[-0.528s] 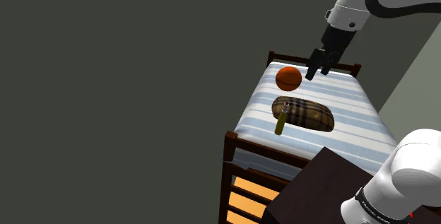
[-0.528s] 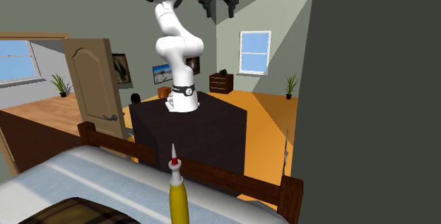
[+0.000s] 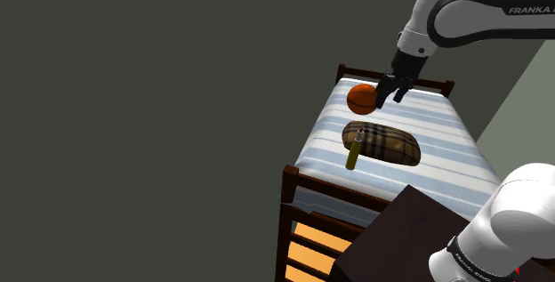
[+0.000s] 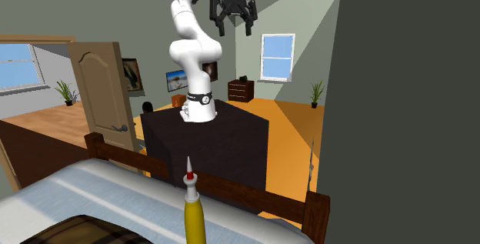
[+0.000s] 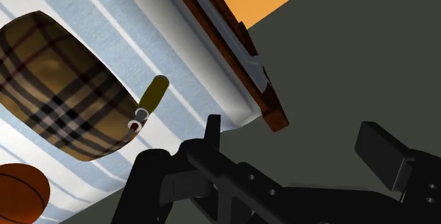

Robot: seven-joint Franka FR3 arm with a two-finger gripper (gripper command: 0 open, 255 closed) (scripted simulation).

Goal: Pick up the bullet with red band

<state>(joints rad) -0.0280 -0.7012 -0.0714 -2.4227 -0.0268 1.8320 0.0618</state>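
Note:
The bullet [image 3: 354, 154] has an olive-brass case, a red band and a pale pointed tip. It stands on the striped bed [image 3: 445, 138], tip up, beside the plaid cushion [image 3: 384, 143]. In the second exterior view the bullet [image 4: 192, 210] looms close, tip up. My gripper [image 3: 391, 92] hangs open in the air above the bed's far end, beside the orange ball [image 3: 361, 99], well apart from the bullet. The wrist view looks down past the spread fingers [image 5: 212, 128] at the bullet [image 5: 151, 99], cushion [image 5: 63, 81] and ball [image 5: 17, 196]. The gripper [image 4: 233, 21] holds nothing.
Dark wooden boards frame the bed, the footboard [image 3: 301, 189] nearest the stand [image 3: 391, 236]. Grey wall runs along the bed's side in the shoulder view's left. In the second exterior view the stand [image 4: 223, 142] sits behind the footboard [image 4: 254, 198], with a door [image 4: 104, 88] nearby.
The arm has bent down and the gripper has dropped lower, shifting toward the shoulder view's left, closer to the orange ball. Its fingers stay apart. Bullet, cushion and ball have not moved.

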